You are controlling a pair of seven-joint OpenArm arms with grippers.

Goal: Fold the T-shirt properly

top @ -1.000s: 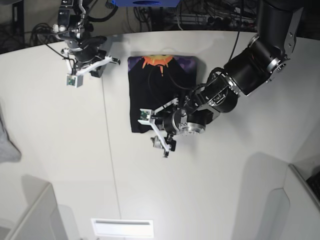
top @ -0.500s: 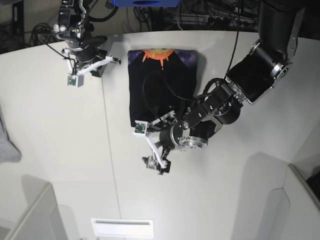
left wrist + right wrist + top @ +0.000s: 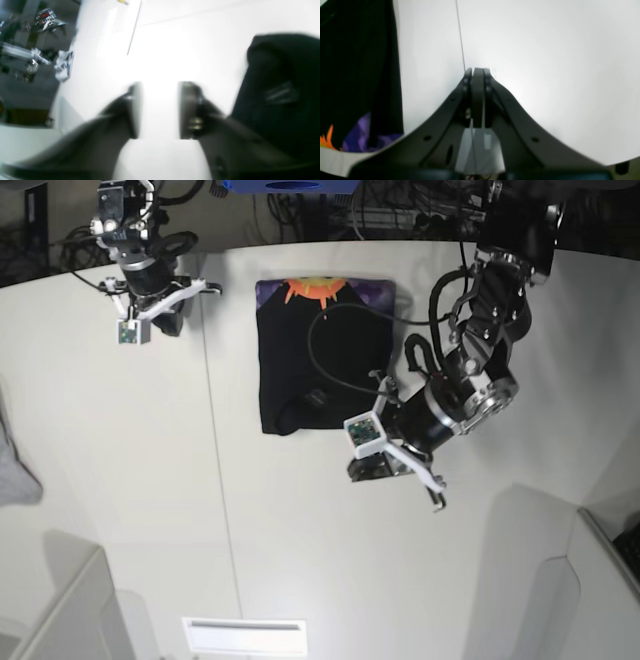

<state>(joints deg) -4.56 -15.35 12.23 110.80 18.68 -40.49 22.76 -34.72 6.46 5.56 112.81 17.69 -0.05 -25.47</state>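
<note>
i see the t-shirt folded on the white worktop. my left end effector hovers beside it, fingers parted, gripping nothing. my right end effector is closed and empty.

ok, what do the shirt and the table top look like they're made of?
T-shirt: soft black knit cloth, matte, judging by its rumpled lower corner and folded edges; the orange and purple print looks flat and dyed or screened on. Table: hard, smooth white board, probably laminate, with a slight sheen and a thin seam line running across it.
</note>
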